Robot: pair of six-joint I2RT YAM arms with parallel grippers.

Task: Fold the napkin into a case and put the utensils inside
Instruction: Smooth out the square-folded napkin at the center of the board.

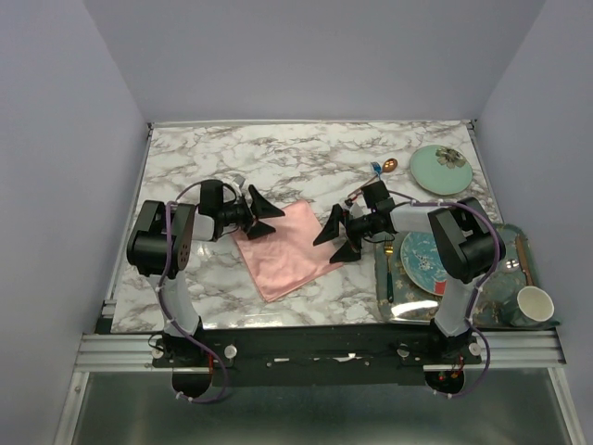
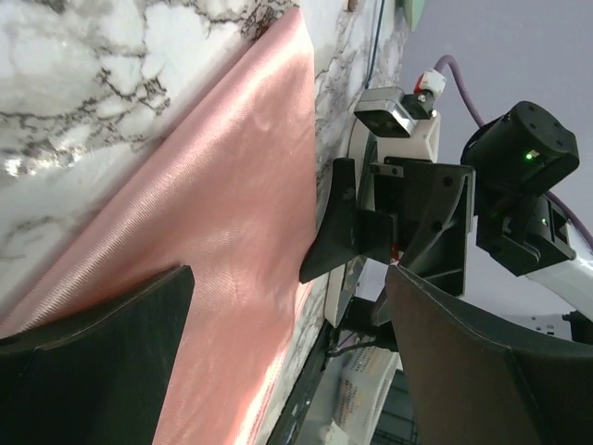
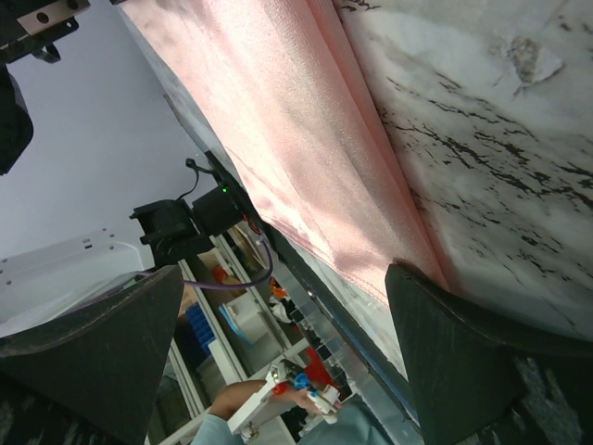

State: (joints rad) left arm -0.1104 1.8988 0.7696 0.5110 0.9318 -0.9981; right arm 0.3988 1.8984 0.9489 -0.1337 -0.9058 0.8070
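Note:
The salmon-pink napkin [image 1: 285, 247] lies flat on the marble table [image 1: 232, 158] as a small slanted rectangle between my two grippers. My left gripper [image 1: 263, 215] is open and empty at its upper left corner; the cloth [image 2: 232, 213] fills part of its view. My right gripper [image 1: 335, 236] is open and empty at the cloth's right edge, with one finger [image 3: 473, 362] close over the hemmed edge [image 3: 306, 120]. The copper-gold spoon [image 1: 390, 166] lies at the back right, with a small dark blue piece [image 1: 376, 168] beside it, partly hidden by the right arm.
A mint lid-like dish [image 1: 441, 168] sits at the back right. A dark tray [image 1: 505, 311] at the right holds a blue plate [image 1: 424, 260], a white cup [image 1: 535, 303] and a gold-headed, teal-handled fork [image 1: 388, 273]. The right gripper also shows in the left wrist view [image 2: 371, 232].

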